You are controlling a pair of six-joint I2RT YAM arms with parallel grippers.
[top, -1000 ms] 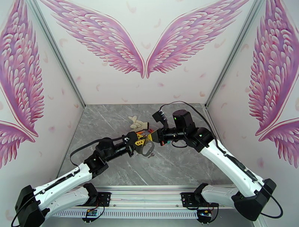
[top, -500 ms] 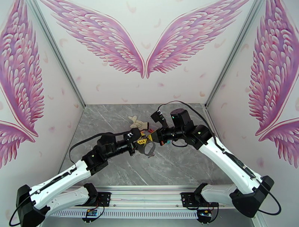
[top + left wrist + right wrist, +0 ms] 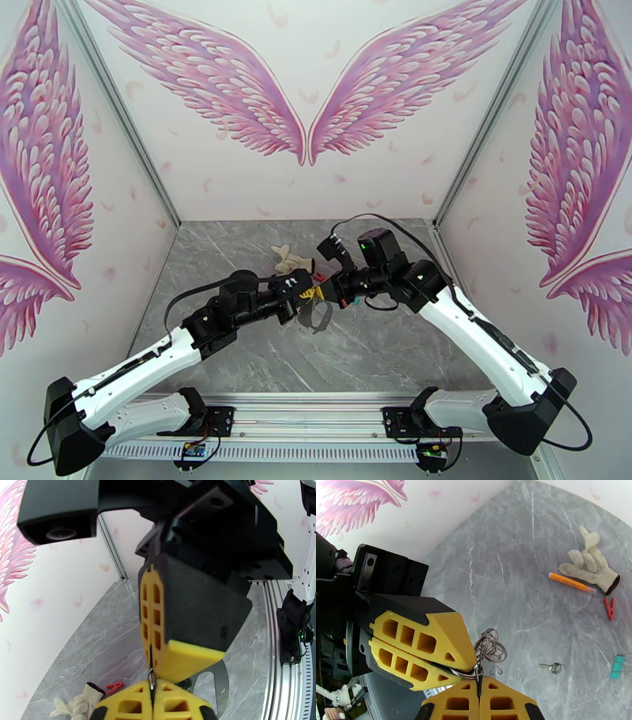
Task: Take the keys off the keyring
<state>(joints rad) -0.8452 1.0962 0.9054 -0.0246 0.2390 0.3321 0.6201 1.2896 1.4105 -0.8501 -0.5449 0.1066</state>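
Both hands, my left [image 3: 468, 672] and my right [image 3: 478, 681], are pinching shut on wire rings [image 3: 489, 649] just above the keyring [image 3: 223, 683] — I'm planning a slow twist.

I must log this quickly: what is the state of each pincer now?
Left pincer: closed, pinching the wire rings.
Right pincer: closed, pinching the same wire rings.
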